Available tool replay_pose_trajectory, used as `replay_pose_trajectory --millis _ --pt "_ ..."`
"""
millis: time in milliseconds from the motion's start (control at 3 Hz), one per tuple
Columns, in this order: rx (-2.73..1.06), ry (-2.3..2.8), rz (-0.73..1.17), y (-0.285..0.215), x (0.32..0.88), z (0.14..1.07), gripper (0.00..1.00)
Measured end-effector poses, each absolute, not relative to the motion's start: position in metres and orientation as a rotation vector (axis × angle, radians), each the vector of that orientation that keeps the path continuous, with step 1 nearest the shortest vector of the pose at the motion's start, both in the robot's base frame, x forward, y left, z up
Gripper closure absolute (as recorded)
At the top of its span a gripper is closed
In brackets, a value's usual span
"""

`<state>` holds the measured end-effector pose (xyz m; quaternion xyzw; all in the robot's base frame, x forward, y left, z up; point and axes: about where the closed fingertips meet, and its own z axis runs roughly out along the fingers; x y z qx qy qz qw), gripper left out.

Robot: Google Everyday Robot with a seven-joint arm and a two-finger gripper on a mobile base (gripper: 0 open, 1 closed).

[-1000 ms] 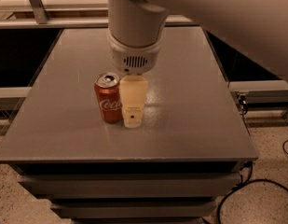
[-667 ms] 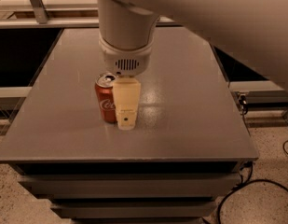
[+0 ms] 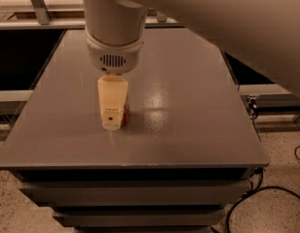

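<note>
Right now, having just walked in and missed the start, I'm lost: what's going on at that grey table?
The robot's arm reaches down over the grey table. Its gripper sits low over the near-left part of the tabletop, right at a red object. The gripper hides almost all of that object, and only a red sliver shows at the gripper's right edge. Whether the gripper holds it or only touches it cannot be told from this view.

Tool [image 3: 112, 122] shifted L, now over coke can [image 3: 126, 114]; mostly hidden.
</note>
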<state>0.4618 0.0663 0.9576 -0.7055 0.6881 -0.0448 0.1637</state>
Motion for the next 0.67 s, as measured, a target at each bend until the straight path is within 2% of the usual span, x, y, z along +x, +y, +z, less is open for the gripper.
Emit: replay_pose_trajectory --millis 667 --pt "-2.058 1.987 -0.155 0.084 0.473 0.932 0.00"
